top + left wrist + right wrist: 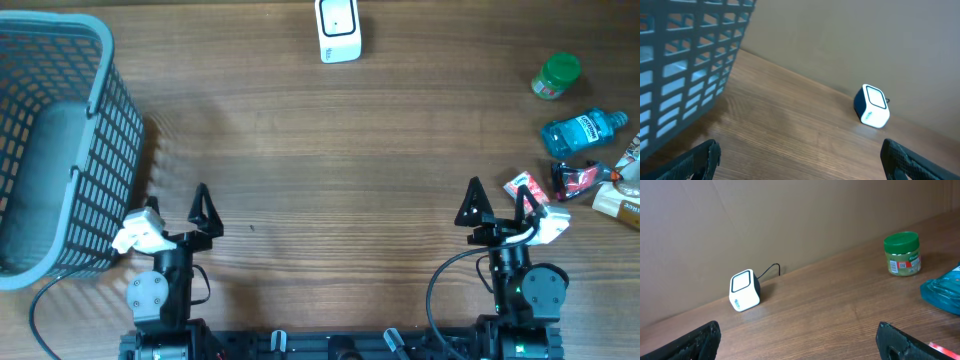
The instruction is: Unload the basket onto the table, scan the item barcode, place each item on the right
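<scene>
Left gripper [172, 212] and right gripper [500, 207], jaws wide apart and empty (white scanner [338, 30] well ahead of both).

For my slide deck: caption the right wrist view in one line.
Open right gripper faces white scanner, green-lidded jar and blue bottle on wooden table.

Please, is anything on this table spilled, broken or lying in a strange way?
Nothing looks spilled or broken. Only the blue bottle lies on its side at the right edge, beside small packets; the green-lidded jar stands upright.
</scene>
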{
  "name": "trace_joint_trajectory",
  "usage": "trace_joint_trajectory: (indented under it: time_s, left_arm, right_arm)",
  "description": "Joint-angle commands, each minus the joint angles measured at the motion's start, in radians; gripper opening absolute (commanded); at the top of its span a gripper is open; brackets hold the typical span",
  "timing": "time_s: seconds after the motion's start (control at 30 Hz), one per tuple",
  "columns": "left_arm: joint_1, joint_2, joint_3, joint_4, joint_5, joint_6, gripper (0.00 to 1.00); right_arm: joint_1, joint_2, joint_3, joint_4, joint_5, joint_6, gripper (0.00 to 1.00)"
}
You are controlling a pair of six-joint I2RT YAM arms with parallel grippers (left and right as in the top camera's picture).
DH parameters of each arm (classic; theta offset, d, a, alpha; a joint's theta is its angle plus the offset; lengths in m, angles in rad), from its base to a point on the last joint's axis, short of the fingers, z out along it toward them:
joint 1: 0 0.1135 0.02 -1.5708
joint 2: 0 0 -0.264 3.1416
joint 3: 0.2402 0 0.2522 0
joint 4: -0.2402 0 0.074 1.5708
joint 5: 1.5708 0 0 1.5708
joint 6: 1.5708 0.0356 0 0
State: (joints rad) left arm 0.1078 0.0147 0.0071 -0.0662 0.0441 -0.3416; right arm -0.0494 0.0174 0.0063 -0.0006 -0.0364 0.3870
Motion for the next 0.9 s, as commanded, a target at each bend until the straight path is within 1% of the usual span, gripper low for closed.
trace_joint_trajectory:
  time_s: [0.0, 0.87]
  left_arm:
    - [-0.078, -0.011, -0.001, -0.013, -0.008, 0.082, 1.00]
    - [-0.095, -0.006, -0.001, -0.009, 0.004, 0.088, 1.00]
  right_arm:
    - [-0.004, -0.013, -0.001, 0.002, -0.006, -0.018, 1.00]
    - [-0.004, -0.013, -0.001, 0.002, -0.006, -0.018, 1.00]
